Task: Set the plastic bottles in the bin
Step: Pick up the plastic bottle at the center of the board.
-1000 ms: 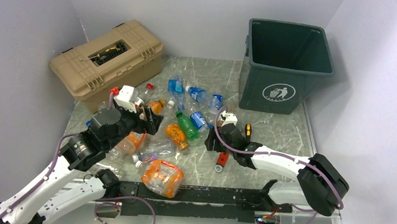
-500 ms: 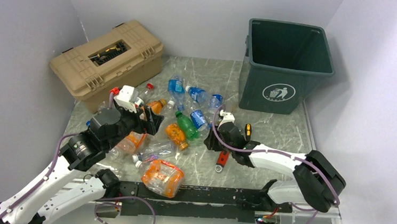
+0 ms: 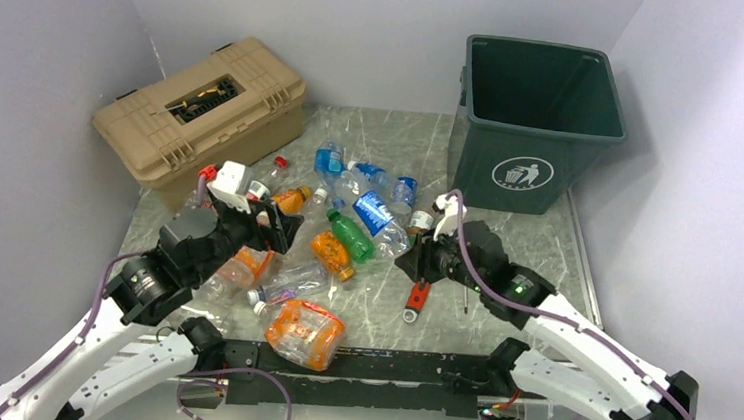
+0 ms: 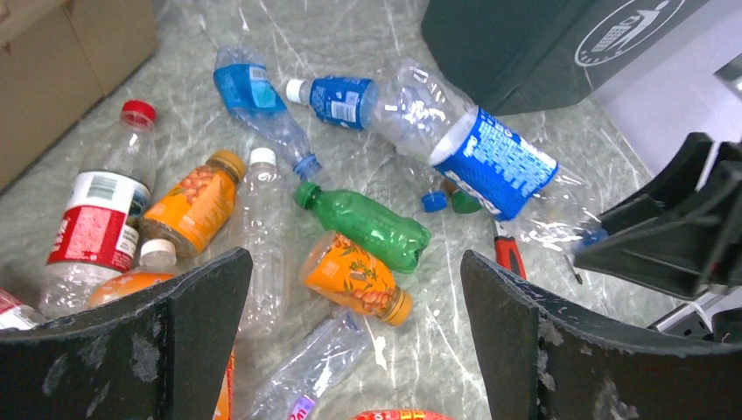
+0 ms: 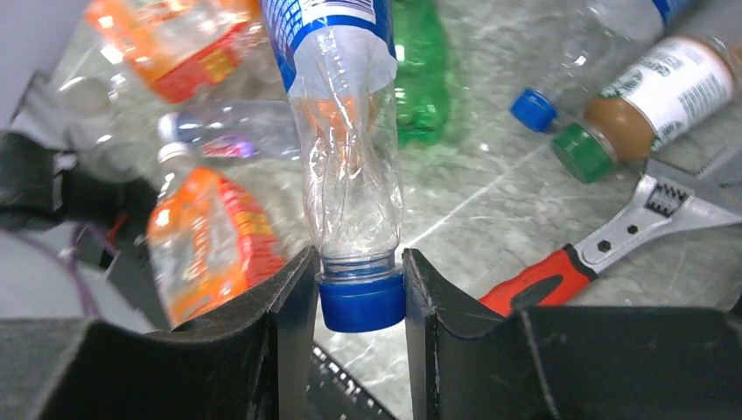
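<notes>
My right gripper (image 3: 407,257) (image 5: 360,299) is shut on the blue cap of a crushed clear bottle with a blue label (image 3: 380,214) (image 5: 350,175) and holds it off the table. That bottle also shows in the left wrist view (image 4: 490,162). The dark green bin (image 3: 535,133) stands at the back right. Several more bottles lie in the middle, among them a green one (image 3: 351,236) (image 4: 367,226) and an orange one (image 3: 329,254) (image 4: 354,278). My left gripper (image 3: 281,228) (image 4: 354,262) is open and empty above them.
A tan toolbox (image 3: 205,117) stands at the back left. A red-handled wrench (image 3: 416,299) (image 5: 595,254) lies under the right arm. A brown bottle with a green cap (image 5: 656,96) lies beside it. A large crushed orange bottle (image 3: 304,331) lies near the front edge.
My right gripper has risen with the blue-labelled bottle, lifting it off the table. The left arm has barely moved.
</notes>
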Motion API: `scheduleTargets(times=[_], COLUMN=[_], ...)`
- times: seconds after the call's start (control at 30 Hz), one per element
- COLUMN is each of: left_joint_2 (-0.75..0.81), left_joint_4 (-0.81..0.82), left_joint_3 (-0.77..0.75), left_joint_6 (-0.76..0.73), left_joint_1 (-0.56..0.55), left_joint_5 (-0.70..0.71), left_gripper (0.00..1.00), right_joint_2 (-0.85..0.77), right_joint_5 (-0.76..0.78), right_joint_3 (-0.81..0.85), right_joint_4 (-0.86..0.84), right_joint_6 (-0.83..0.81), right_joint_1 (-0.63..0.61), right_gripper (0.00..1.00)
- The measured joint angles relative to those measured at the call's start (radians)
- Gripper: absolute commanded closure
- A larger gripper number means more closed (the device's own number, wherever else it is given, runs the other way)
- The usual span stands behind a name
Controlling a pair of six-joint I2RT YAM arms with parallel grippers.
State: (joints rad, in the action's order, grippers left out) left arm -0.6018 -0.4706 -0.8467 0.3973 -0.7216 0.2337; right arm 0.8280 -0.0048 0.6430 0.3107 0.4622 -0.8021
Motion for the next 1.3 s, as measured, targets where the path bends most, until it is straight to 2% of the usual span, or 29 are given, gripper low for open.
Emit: scheduleTargets(times=[0.17, 0.27, 0.37, 0.53, 0.63, 0.77, 1.0, 1.3], left_joint_2=[0.057, 0.076, 0.013, -0.254, -0.375, -0.417, -0.326, -0.401], left_joint_4=[0.057, 0.116, 0.113, -0.060, -0.181, -0.294, -0.365, -0.403], left_joint_3=[0.007, 0.008, -0.050, -0.348, -0.463, -0.426, -0.322, -0.321], left_joint_6=[-0.069, -0.129, -0.203, -0.375, -0.489, -0.620, -0.808, -0.917], left_joint_1=[-0.002, -0.002, -0.002, -0.003, -0.018, -0.048, -0.069, -0.191], left_joint_5=[-0.010, -0.088, -0.257, -0.649, -0.761, -0.795, -0.806, -0.743], left_gripper=[0.04, 0.04, 0.04, 0.09, 0.10, 0.10, 0.11, 0.12], right_joint_2=[0.021, 0.061, 0.098, 0.135, 0.141, 0.139, 0.109, 0.172], right_joint_5=[-0.129, -0.193, -0.220, -0.240, -0.252, -0.295, -0.383, -0.418], right_joint_3=[0.219, 0.314, 0.367, 0.423, 0.451, 0.463, 0.488, 0.591], right_joint_4=[0.249, 0.375, 0.494, 0.638, 0.666, 0.689, 0.690, 0.695], right_joint_6=[-0.092, -0.141, -0.193, -0.262, -0.284, -0.304, -0.330, -0.373], right_joint_1=[-0.001, -0.006, -0.023, -0.065, -0.090, -0.115, -0.136, -0.158], right_gripper=[1.00, 1.00, 1.00, 1.00, 1.00, 1.00, 1.00, 1.00])
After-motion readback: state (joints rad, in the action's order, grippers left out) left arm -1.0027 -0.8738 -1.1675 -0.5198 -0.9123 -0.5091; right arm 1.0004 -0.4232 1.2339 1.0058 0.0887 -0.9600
